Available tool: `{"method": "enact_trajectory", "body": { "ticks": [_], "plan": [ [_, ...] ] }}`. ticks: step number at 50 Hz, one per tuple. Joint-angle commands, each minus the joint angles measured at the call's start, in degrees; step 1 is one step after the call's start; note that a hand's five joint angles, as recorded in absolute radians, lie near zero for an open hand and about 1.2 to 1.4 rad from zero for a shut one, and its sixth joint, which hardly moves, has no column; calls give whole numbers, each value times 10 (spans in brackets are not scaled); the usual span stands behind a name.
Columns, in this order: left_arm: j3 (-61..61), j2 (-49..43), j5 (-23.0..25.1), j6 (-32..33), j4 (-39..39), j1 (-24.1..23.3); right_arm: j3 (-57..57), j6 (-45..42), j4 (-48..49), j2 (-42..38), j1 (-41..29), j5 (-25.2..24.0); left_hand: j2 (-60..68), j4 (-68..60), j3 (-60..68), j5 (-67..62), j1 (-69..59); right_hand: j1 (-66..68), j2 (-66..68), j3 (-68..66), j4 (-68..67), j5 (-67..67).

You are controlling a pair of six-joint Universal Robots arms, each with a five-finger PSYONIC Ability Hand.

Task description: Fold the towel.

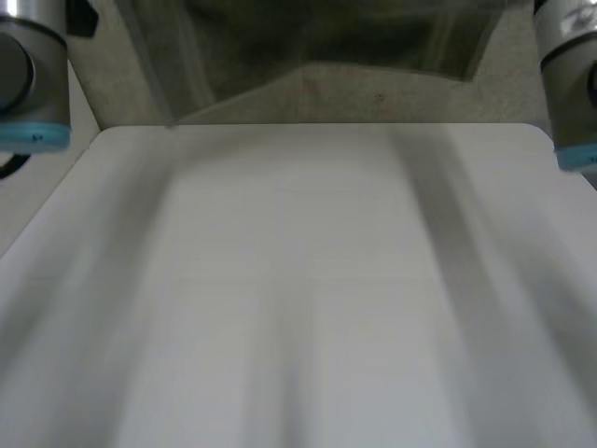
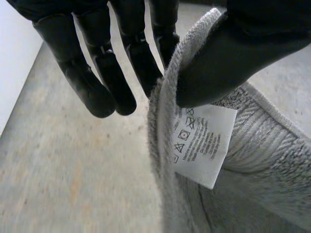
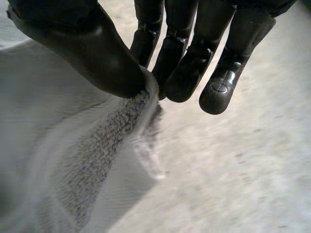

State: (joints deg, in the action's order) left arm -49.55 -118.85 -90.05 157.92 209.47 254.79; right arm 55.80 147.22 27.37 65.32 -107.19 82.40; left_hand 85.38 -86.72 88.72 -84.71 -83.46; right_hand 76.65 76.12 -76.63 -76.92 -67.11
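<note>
The grey terry towel (image 2: 252, 145) is off the white table (image 1: 308, 280), held in the air by both hands. In the left wrist view the left hand (image 2: 243, 48) pinches a hemmed edge of the towel between its thumb and the nearest finger, while its other fingers (image 2: 92, 92) hang straight and free beside the cloth. A white care label (image 2: 201, 143) printed with washing symbols hangs from the hem just under the thumb's tip, and the rest of the towel drops away below the hand in front of a speckled beige wall (image 2: 73, 170). In the right wrist view the right hand (image 3: 97, 53) clamps another edge of the towel, at or near a corner, between its thumb and the finger next to it; its remaining fingers (image 3: 221, 92) reach straight past the cloth without touching it, and the towel falls away beneath the thumb. In the head view the left arm (image 1: 33, 84) stands at about 10 o'clock of the table and the right arm (image 1: 569, 84) at about 2 o'clock, and a dim grey shape hangs at 12 o'clock beyond the far edge, too blurred to identify
</note>
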Motion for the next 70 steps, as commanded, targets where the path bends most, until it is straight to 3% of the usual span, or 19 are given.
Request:
{"method": "enact_trajectory", "body": {
  "ticks": [1, 6, 11, 18, 22, 26, 31, 36, 38, 39, 41, 42, 43, 46, 64, 70],
  "plan": [
    [-152, 0, 37, 6, 12, 18, 85, 0, -60, -12, 1, -75, -54, 67, -87, 147, 35, 33, 39, -34, -31, -29],
    [-274, -6, 90, 8, 71, 38, 183, 1, -60, -12, 2, -108, -54, 67, -87, 147, 35, 33, 39, -34, -31, -29],
    [-423, -20, 162, 11, 177, 63, 278, -4, -61, -15, 5, -121, -54, 67, -87, 147, 35, 33, 39, -34, -31, -29],
    [-511, -13, 239, 20, 209, 66, 373, -6, -61, -18, 24, -117, -54, 67, -87, 147, 35, 33, 39, -34, -31, -29],
    [-538, 32, 280, 66, 203, 79, 394, 3, -64, 4, 35, -112, -54, 67, -87, 147, 35, 33, 39, -34, -31, -29],
    [-558, 64, 289, 100, 201, 95, 432, 5, -75, 74, 60, -113, -54, 67, -87, 147, 35, 33, 39, -34, -31, -29],
    [-588, 89, 291, 166, 205, 94, 461, 22, -74, 82, 71, -121, -54, 67, -87, 147, 35, 33, 39, -34, -31, -29],
    [-620, 91, 302, 261, 226, 93, 468, 47, -76, 80, 73, -121, -54, 67, -87, 147, 35, 33, 39, -34, -31, -29],
    [-639, 86, 319, 343, 254, 97, 468, 54, -76, 79, 73, -120, -65, 79, -99, 159, 46, 33, 39, -34, -31, -29],
    [-639, 86, 319, 343, 255, 97, 468, 57, -76, 78, 73, -119, -65, 79, -99, 159, 46, 33, 39, -34, -31, -29],
    [-660, 85, 334, 413, 276, 102, 468, 57, -76, 74, 72, -119, -248, 261, -281, 341, 228, 33, 39, -34, -31, -29],
    [-660, 85, 334, 413, 276, 102, 467, 57, -76, 68, 69, -117, -249, 262, -282, 342, 230, 33, 39, -34, -31, -29],
    [-670, 85, 341, 442, 278, 102, 467, 57, -76, 65, 68, -116, -362, 375, -395, 455, 343, 33, 39, -34, -31, -29],
    [-688, 85, 350, 481, 282, 102, 467, 57, -77, 61, 67, -116, -455, 469, -489, 549, 436, 33, 39, -34, -31, -29],
    [-714, 74, 353, 514, 313, 94, 469, 57, -86, 60, 67, -116, -489, 503, -523, 583, 470, 33, 39, -34, -31, -29],
    [-723, 64, 354, 581, 312, 91, 469, 57, -86, 60, 67, -116, -483, 496, -516, 576, 463, 33, 39, -34, -31, -29]
  ]
}}
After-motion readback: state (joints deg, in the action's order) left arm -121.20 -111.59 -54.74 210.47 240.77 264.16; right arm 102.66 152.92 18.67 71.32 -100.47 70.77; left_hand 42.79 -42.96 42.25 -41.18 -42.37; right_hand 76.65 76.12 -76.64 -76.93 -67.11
